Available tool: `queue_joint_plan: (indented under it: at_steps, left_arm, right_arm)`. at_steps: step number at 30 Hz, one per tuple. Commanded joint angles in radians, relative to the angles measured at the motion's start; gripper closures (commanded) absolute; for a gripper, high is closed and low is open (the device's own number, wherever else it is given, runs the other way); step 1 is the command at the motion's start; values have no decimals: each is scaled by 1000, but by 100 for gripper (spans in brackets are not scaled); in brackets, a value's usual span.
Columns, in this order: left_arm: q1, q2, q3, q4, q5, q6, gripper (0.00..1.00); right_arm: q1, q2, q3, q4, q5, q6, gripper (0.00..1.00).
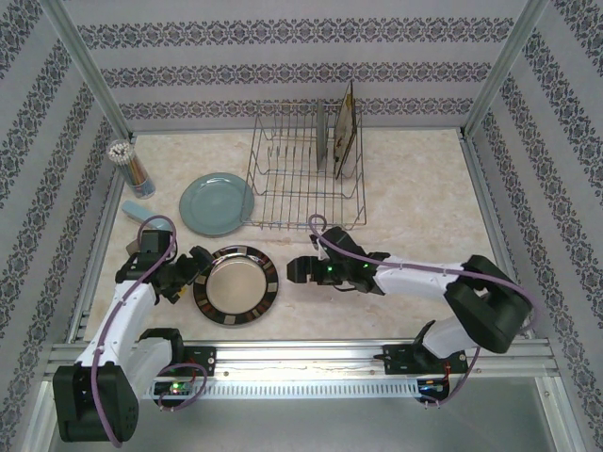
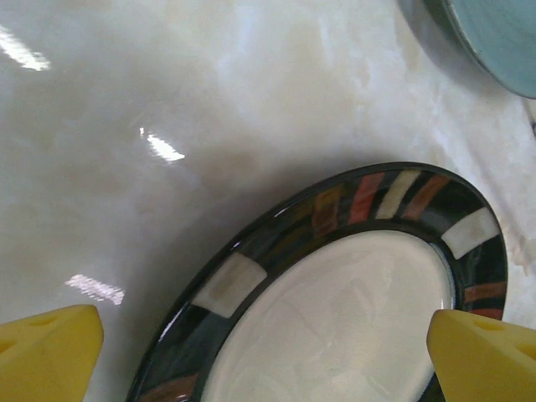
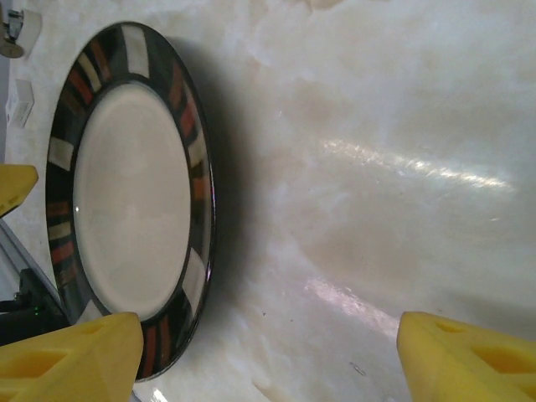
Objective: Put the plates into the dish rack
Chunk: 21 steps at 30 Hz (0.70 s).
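Two plates lie flat on the marble-look worktop (image 1: 415,198) and two stand in the rack. Far left, top view: a cup of thin coloured sticks (image 1: 125,158), too small to identify, with a small pale-blue item (image 1: 138,211) just in front of it, kind unclear. The light-blue plate (image 1: 216,203) lies beside the rack's front-left corner; whether its rim touches the wire cannot be told. In the left wrist view only a cut-off arc of it shows, top right (image 2: 494,38). The left fingers (image 1: 195,266) sit at the left rim of the dark-rimmed plate (image 1: 236,285). Wrist view: the yellow tips (image 2: 50,352) are wide apart at the two bottom corners, with the near part of that plate (image 2: 335,318) between them; contact with the rim cannot be made out, as the tips are cropped by the frame edge. The plate's rim carries pale, orange and brown blocks around a cream centre. The dish rack (image 1: 306,184) stands at mid-back. At its right rear a grey plate (image 1: 321,141) and a square plate (image 1: 347,127) stand upright, seen nearly edge-on, patterns not readable. The right fingers (image 1: 301,268) are just right of the dark-rimmed plate, clear of it; in the wrist view the tips (image 3: 469,356) are spread wide over bare worktop, the plate (image 3: 130,193) at frame left.
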Motion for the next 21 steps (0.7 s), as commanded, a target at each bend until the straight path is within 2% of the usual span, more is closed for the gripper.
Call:
queue_joint_plan:
  at_steps: [1,8,21]
  left_arm:
    - [11,-25,-12,87,41,26,0]
    - [11,-20,-36,147,96,51,0]
    - [11,-13,-35,115,7,79,0]
  right_arm:
    - [39,43,15,117,19,47,22]
    - [85,143,48,196,40,102,22]
    - [127,266,126,253,46,147,23]
